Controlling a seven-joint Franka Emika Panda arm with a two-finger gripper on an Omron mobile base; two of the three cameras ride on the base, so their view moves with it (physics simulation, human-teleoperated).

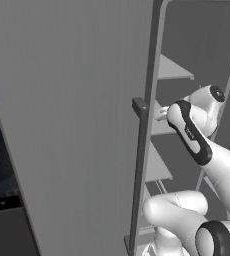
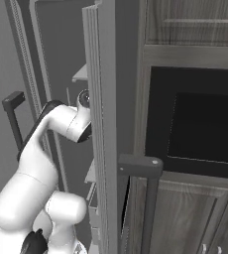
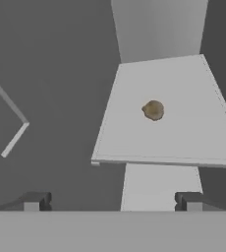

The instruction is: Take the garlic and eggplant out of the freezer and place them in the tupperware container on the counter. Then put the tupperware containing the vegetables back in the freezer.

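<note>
- The garlic (image 3: 153, 110), a small roundish dull brownish bulb, sits alone near the middle of a pale grey flat shelf (image 3: 183, 138) inside the tall grey freezer (image 1: 62, 125); in the hand view it lies ahead of the fingertips and nearer the right-hand one (image 3: 188, 201) than the left.
- The two-finger gripper (image 3: 110, 202) is spread fully wide, and nothing is between the fingers; they are well apart from the bulb, short of the shelf's near edge.
- Step in hand, as I judge it: reaching in to pick up the garlic. To do it well, shift the hand so the bulb falls midway between the two tips before going forward, then come down over it so the tips pass on either side of its widest part.
- A round bulb can roll on a smooth shelf, so close gently and evenly; a tip that touches first would likely nudge it away.
- Mind the shelf's front lip when descending, and the lower pale shelf (image 3: 159, 187) just under the fingers.
- In the left base view the white arm (image 1: 197, 130) reaches past the wide flat grey door (image 1: 77, 100) with its dark vertical bar handle (image 1: 139, 165); keep the elbow off that door edge.
- The eggplant cannot be made out here.
</note>
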